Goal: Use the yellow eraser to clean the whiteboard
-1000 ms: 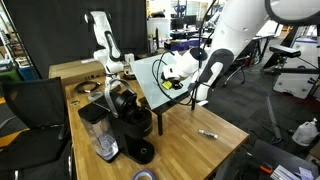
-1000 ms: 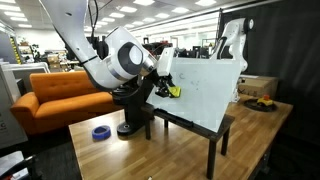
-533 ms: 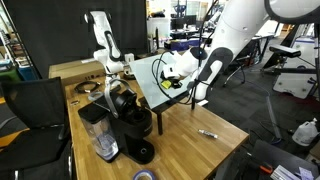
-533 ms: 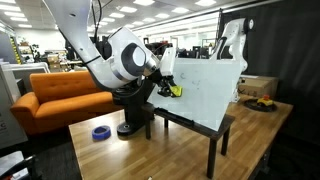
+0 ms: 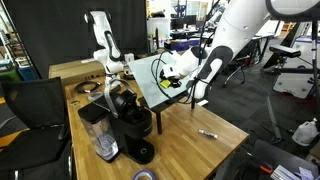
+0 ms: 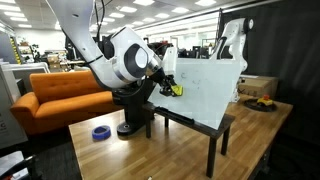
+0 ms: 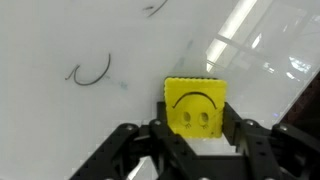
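Note:
My gripper [image 7: 195,128] is shut on the yellow eraser [image 7: 195,106], a small square block with a smiley face on it. In the wrist view the eraser lies against the whiteboard [image 7: 80,40], with a curved black pen mark [image 7: 90,72] up and to its left and another mark [image 7: 155,8] at the top edge. In both exterior views the eraser [image 6: 176,89] [image 5: 168,84] is pressed on the tilted whiteboard [image 6: 205,92] [image 5: 150,80], near its edge. The board stands on a black stand [image 6: 218,150].
A black coffee machine [image 5: 128,118] stands beside the board on the wooden table [image 5: 190,150]. A black marker pen [image 5: 208,132] lies on the table. A blue tape roll [image 6: 101,132] sits near a table corner. A second white arm [image 5: 105,45] stands at the back.
The gripper with the eraser has shifted slightly along the whiteboard. Nothing else moved.

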